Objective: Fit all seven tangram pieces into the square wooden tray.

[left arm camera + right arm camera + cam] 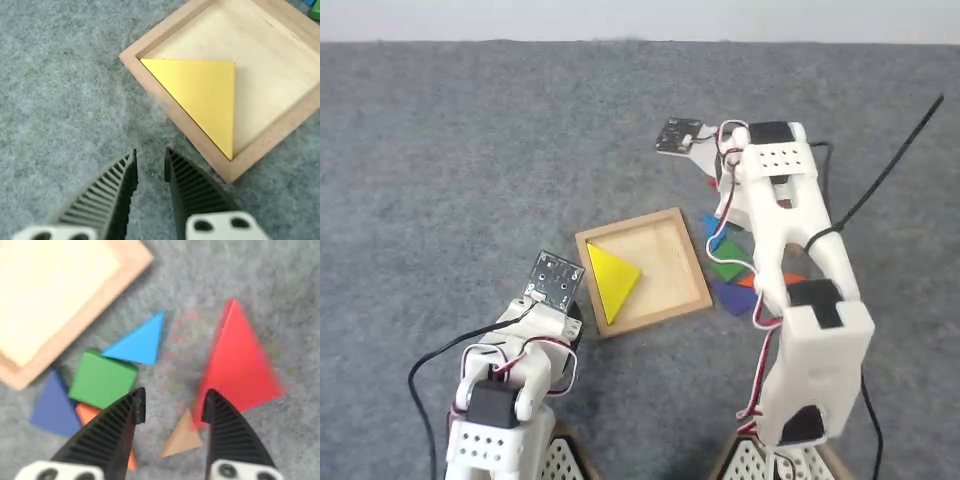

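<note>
Though barely begun, stands at one piece of seven home: see the yellow triangle (205, 95) lying flat in the square wooden tray (275, 141), long edge against the wall nearest the left arm, square corner pointing at the tray's middle. Leaves six loose on the grey worktop (470, 150), close beside the tray on the right arm's side: red triangle (240, 370), blue triangle (140, 342), green square (102, 377), dark blue piece (50, 407), orange piece (86, 412) partly behind a finger, small tan triangle (182, 437). Looks like the fetching of a second piece. Finds the right gripper (174, 395) above that cluster, fingers partly open and empty, the tan triangle in line with the gap. Finds the left gripper (150, 155) over bare worktop just outside the tray, fingers nearly together with a thin gap, holding nothing. Calls next, probably, for settling on one piece, perhaps the red triangle as the yellow one's match, then centring the gap across it, lowering, closing on its edges and lifting clear of the neighbours.
</note>
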